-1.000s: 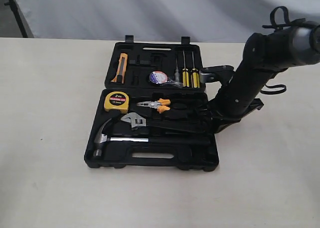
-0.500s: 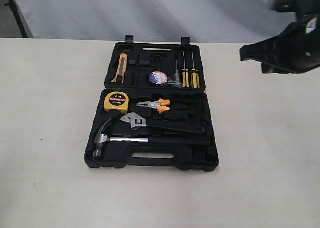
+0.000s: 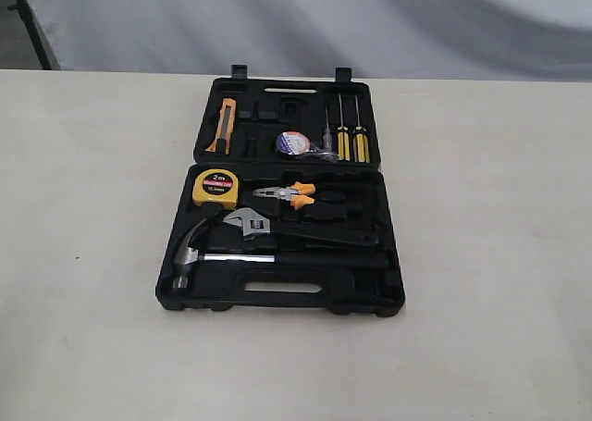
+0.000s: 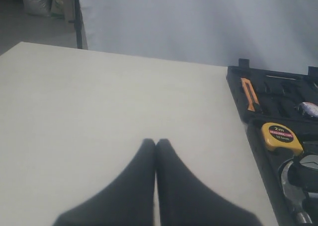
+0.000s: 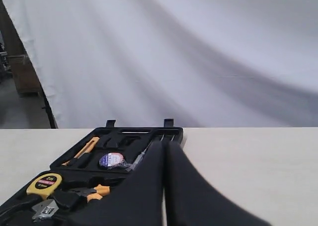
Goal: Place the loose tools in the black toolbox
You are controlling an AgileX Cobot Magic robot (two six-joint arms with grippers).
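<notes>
Black toolbox [image 3: 277, 297]: lay open on the worktop [image 3: 92, 217].
Claw hammer [image 3: 190, 247]: seated in the half with the slot handle.
Adjustable wrench [image 3: 277, 229]: same half, just beside the hammer.
Tape roll [image 3: 293, 143]: in the other half, near its middle.
Left tool [image 4: 155, 142]: I read it clenched, fingers touching, nothing held; over bare worktop beside the case.
Right tool [image 5: 165, 145]: clenched likewise, empty.
</notes>
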